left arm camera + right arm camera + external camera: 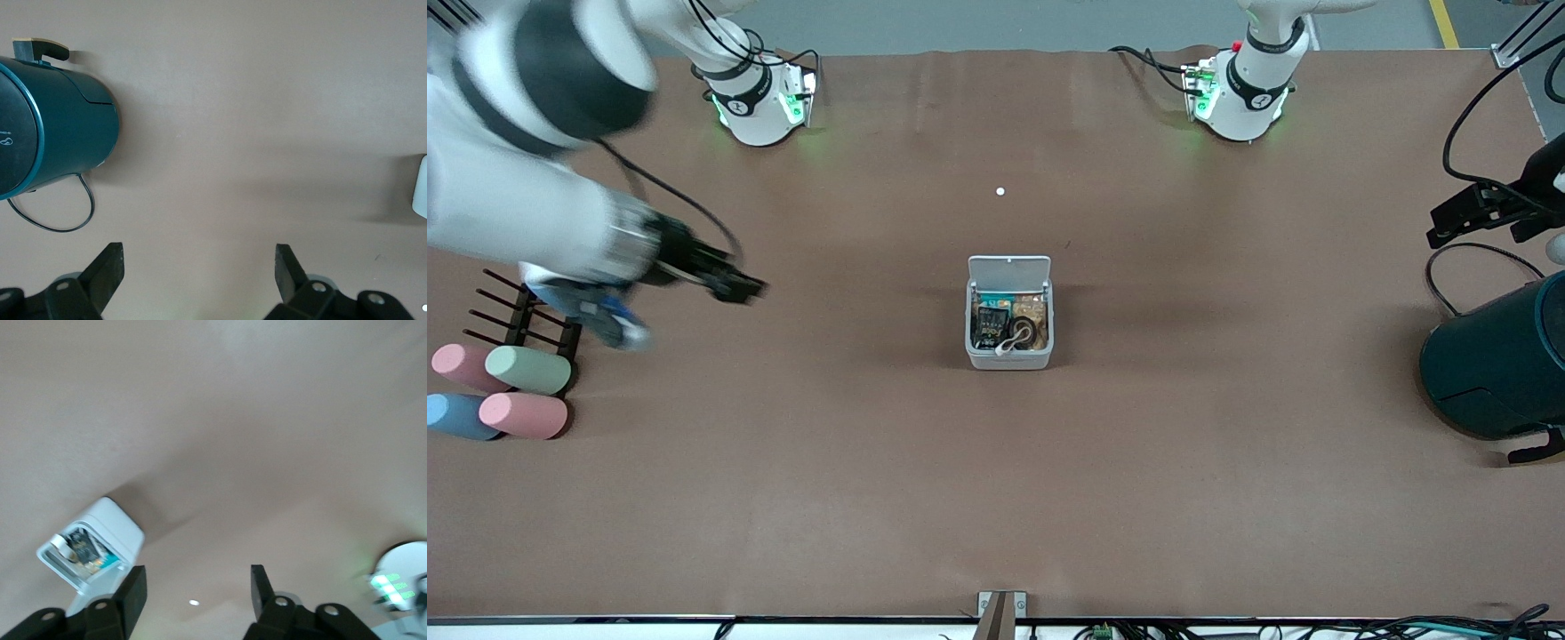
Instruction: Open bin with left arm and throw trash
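Observation:
The small white-grey bin (1009,357) stands mid-table with its lid (1009,268) hinged up and open. Inside lie a black foil wrapper (991,325), a dark tape ring (1024,334) and a white paper strip (1009,347). My left gripper (1437,227) is open and empty, up in the air over the table at the left arm's end, above the teal container. My right gripper (743,288) is open and empty, over the table toward the right arm's end. The right wrist view shows the open bin (113,527) with trash inside, beside the left finger. The left wrist view shows open fingers (199,267) and the bin's edge (420,187).
A big dark teal round container (1494,369) lies at the left arm's end, also in the left wrist view (60,133). Pastel cylinders (525,370) and a black rack (516,316) sit at the right arm's end. A small white dot (1000,191) lies farther from the camera than the bin.

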`<state>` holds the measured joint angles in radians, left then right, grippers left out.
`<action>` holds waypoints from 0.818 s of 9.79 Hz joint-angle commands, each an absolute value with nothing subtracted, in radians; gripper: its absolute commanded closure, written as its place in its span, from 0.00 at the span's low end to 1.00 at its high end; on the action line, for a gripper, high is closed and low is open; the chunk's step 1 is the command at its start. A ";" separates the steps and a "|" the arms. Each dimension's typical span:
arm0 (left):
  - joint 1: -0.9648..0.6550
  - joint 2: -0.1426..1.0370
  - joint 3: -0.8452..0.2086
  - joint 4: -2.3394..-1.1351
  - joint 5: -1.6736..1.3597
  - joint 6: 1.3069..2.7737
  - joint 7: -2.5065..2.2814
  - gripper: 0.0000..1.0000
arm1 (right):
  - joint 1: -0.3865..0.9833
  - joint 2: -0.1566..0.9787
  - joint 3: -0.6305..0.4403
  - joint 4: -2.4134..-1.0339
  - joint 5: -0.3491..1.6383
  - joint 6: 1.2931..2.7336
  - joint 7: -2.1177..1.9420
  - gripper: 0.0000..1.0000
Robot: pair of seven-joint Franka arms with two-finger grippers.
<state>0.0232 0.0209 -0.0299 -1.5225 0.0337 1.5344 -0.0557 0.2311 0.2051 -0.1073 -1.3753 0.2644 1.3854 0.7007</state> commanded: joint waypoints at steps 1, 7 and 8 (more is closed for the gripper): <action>0.023 0.028 -0.026 -1.503 0.017 1.529 -0.048 0.00 | 0.067 0.089 -0.086 -1.463 0.236 1.323 0.368 0.26; 0.023 0.028 -0.026 -1.503 0.015 1.529 -0.043 0.00 | 0.043 0.095 -0.077 -1.388 0.008 1.336 -0.044 0.00; 0.025 0.028 -0.026 -1.503 0.015 1.529 -0.041 0.00 | 0.061 0.095 -0.077 -1.390 -0.014 1.359 -0.044 0.00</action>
<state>0.0234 0.0226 -0.0298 -1.5209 0.0336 1.5343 -0.0557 0.0361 0.0898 -0.0801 -1.4045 0.0304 1.3416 -0.0288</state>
